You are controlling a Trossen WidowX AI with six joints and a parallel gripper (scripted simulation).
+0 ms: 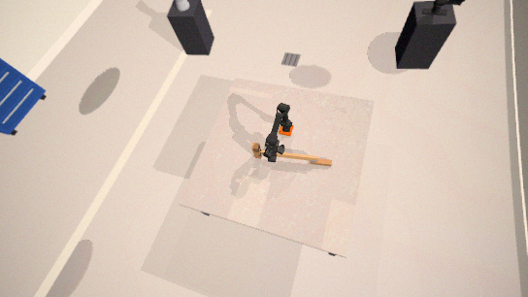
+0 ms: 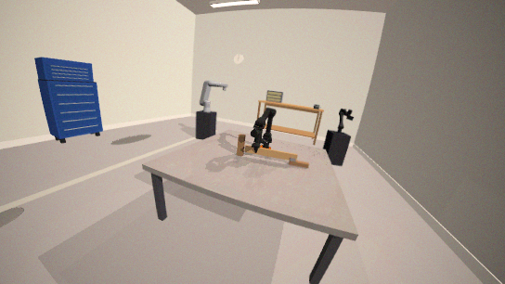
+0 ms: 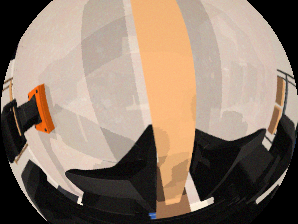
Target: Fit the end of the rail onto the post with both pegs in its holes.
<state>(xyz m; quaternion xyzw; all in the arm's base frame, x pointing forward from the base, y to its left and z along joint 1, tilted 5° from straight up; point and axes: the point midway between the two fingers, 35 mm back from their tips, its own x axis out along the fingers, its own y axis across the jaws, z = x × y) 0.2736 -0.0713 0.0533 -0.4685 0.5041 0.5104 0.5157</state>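
The long wooden bed rail (image 1: 301, 157) (image 2: 278, 155) (image 3: 161, 70) lies across the middle of the table. Its far end rests at the low footboard block (image 1: 323, 162) (image 2: 299, 162). Its near end is lifted close to the short wooden post (image 1: 255, 149) (image 2: 240, 145). My gripper (image 1: 272, 154) (image 2: 255, 148) (image 3: 162, 125) is shut on the rail near that end, one dark finger on each side in the wrist view. The pegs and the holes are too small to see, and I cannot tell whether the rail's end touches the post.
The arm's orange base (image 1: 285, 129) stands behind the rail. Two dark pedestals (image 1: 190, 26) (image 1: 425, 33) with other arms stand on the floor beyond the table. A blue tool cabinet (image 2: 69, 98) and a wooden shelf (image 2: 291, 118) stand far off.
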